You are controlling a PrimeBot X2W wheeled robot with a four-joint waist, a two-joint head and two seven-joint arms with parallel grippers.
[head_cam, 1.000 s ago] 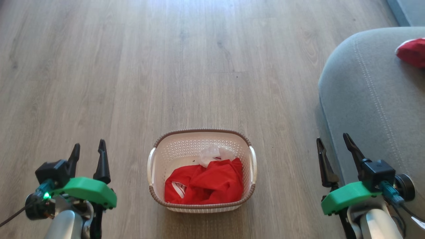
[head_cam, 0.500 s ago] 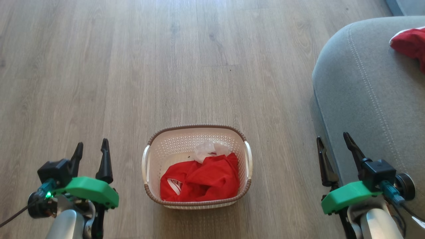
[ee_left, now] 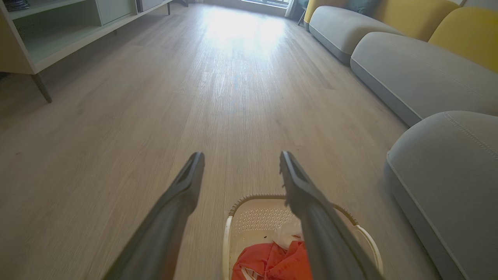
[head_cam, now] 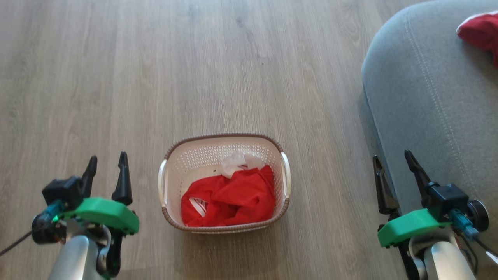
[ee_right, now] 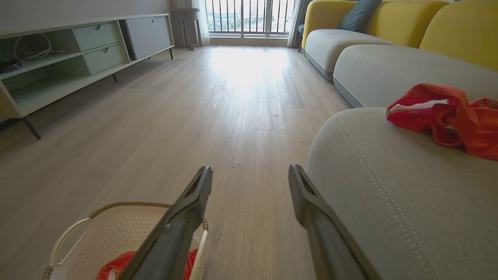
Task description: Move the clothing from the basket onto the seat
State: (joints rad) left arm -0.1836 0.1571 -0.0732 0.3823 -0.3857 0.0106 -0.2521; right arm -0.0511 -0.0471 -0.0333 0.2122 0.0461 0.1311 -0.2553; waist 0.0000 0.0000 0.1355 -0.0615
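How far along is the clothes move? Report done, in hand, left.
Done: one red garment lies on the seat. In hand: nothing; left tool and right tool are open and empty, flanking the basket. Left: the red and white clothing bunched in the basket.

1. The left gripper [head_cam: 108,156] holds its two dark fingers spread apart, with nothing between them.
2. Just behind those fingers sits the left green housing [head_cam: 103,219]. The left camera block [head_cam: 62,192] is on its outer side, and the left forearm [head_cam: 72,260], pale, trails back.
3. The right gripper [head_cam: 391,155] is likewise spread wide and empty.
4. Behind its fingers come the right green housing [head_cam: 406,229], the right camera block [head_cam: 447,198] on the outer side, and the pale right forearm [head_cam: 443,264].
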